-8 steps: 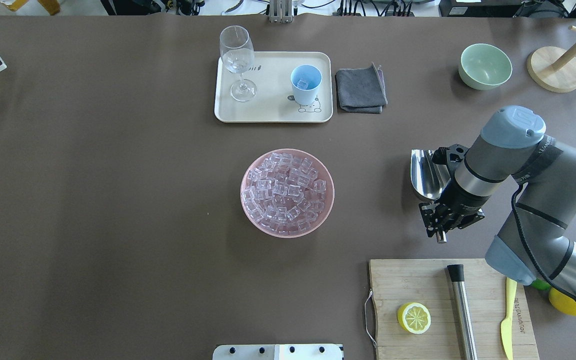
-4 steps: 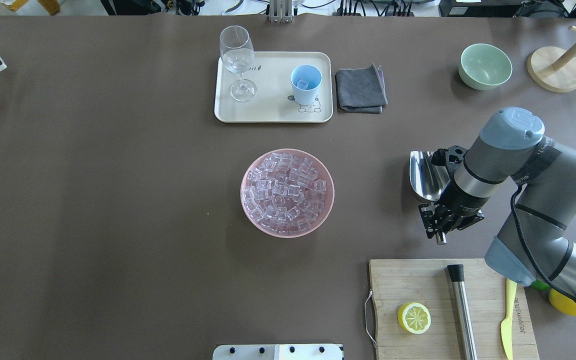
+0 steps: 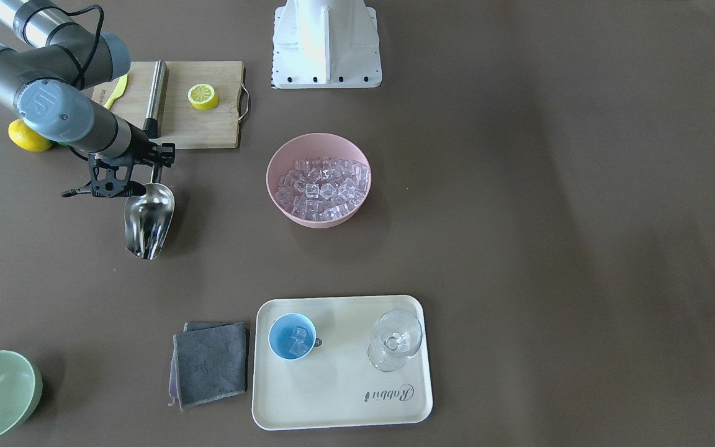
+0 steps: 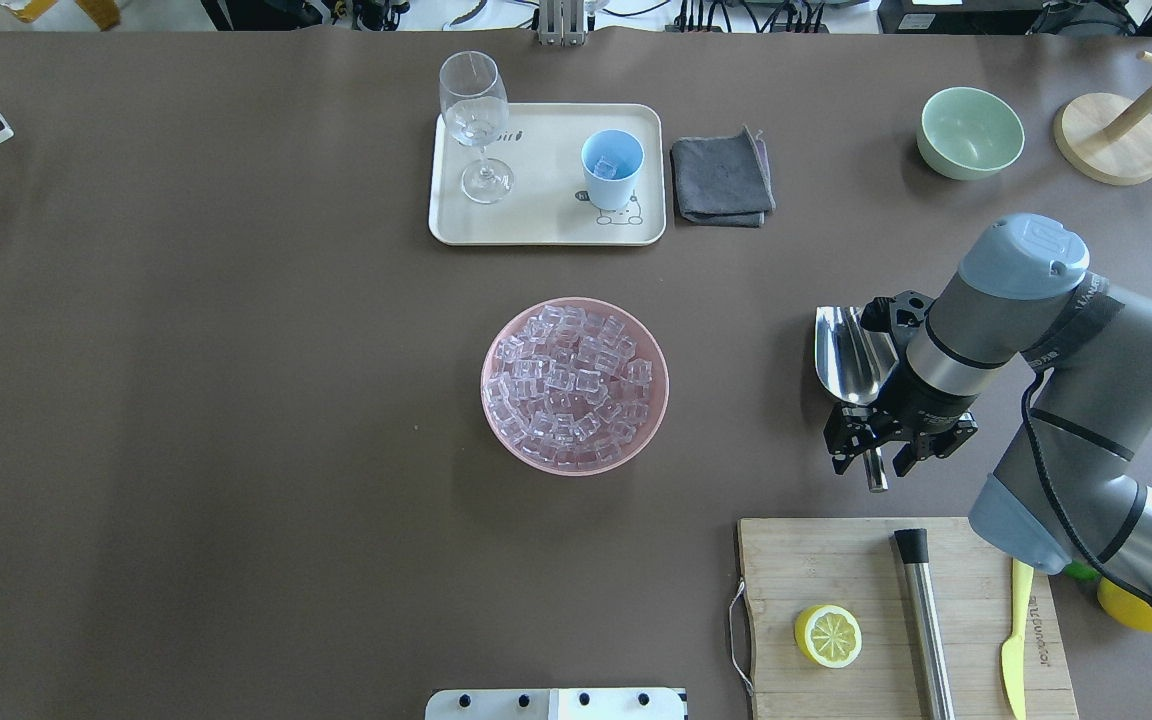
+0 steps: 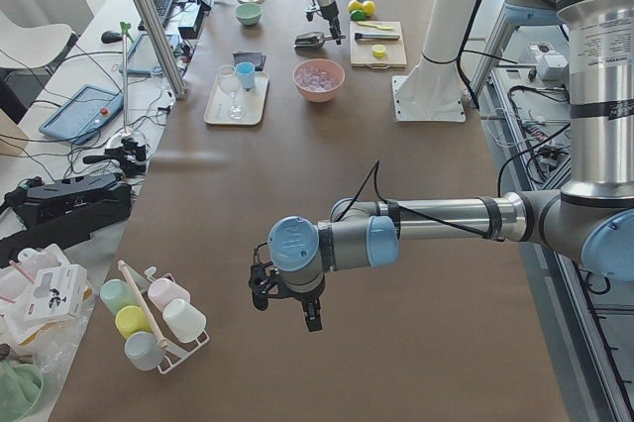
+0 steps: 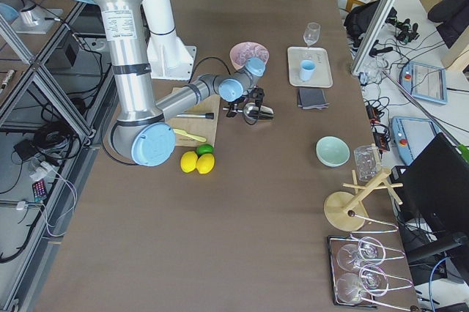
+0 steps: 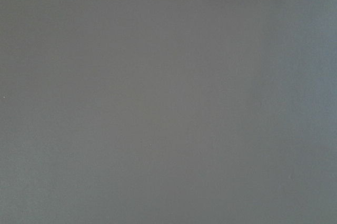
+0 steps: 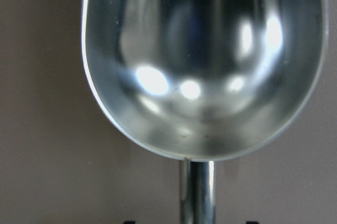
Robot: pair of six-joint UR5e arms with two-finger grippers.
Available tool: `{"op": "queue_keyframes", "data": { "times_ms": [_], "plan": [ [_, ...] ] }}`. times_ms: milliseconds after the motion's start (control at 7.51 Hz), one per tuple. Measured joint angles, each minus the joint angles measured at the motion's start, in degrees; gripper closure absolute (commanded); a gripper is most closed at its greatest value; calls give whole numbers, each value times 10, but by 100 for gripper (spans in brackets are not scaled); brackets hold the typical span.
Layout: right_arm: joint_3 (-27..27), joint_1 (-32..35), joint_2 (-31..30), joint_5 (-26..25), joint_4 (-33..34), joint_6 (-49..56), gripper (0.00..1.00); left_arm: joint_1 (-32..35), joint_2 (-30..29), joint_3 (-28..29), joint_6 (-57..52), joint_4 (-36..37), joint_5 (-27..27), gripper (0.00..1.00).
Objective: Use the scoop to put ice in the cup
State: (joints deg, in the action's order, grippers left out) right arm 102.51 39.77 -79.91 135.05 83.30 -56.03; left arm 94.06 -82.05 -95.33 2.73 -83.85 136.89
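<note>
Seen from overhead, the scoop point(image 4: 848, 352) is lying empty at 3 o'clock from the pink bowl point(image 4: 492, 415), its long axis running 12-to-6 and its mouth pointing to 12. The right gripper point(image 4: 872, 460) is straddling the handle with its fingers spread. The bowl is filled with ice point(image 4: 571, 385) to below its rim. The cup point(image 4: 610, 188), at 12, is holding a few cubes. Whether the left gripper point(image 5: 287, 293) is spread or closed, I cannot tell.

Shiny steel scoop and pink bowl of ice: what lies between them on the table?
Only bare brown table lies between them, as the overhead view shows.
</note>
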Motion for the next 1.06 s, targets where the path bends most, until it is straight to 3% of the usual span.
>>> {"op": "queue_keyframes", "data": {
  "times_ms": [1065],
  "plan": [
    [32, 19, 0, -8, 8, 2, 2, -5, -1, 1, 0, 0, 0, 2]
  ]
}}
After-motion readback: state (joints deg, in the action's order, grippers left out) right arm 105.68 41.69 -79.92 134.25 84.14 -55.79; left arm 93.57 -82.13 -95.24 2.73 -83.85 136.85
